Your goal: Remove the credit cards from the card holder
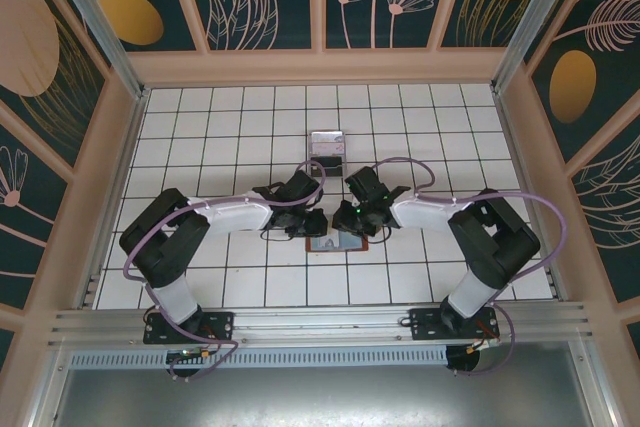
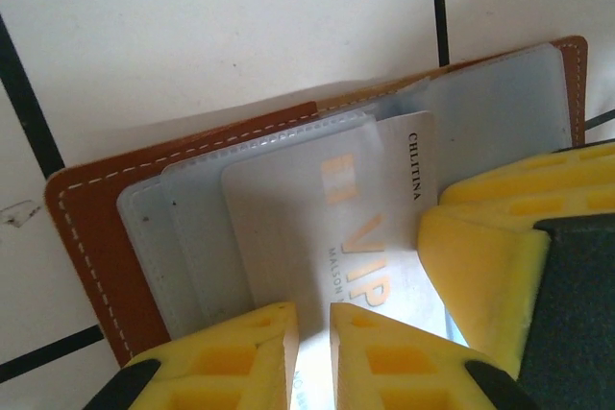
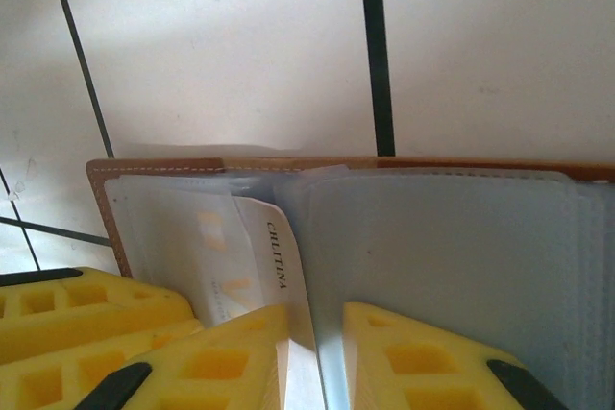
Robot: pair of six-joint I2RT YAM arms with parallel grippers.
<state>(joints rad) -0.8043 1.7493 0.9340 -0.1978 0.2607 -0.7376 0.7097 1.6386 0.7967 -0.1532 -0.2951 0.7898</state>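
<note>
Wallet point(image 1: 337, 243) is lying open on the tiled table point(image 1: 240, 127) between both arms. Left jaws are pinching shut on the pale card point(image 2: 332, 237) in its clear sleeve point(image 2: 240, 201). Right jaws are straddling a sleeve page point(image 3: 432, 256), narrowly apart; grip unclear.

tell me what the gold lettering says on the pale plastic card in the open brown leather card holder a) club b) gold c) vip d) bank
c: the gold letters on the pale plastic card in the brown leather card holder spell VIP.
</note>
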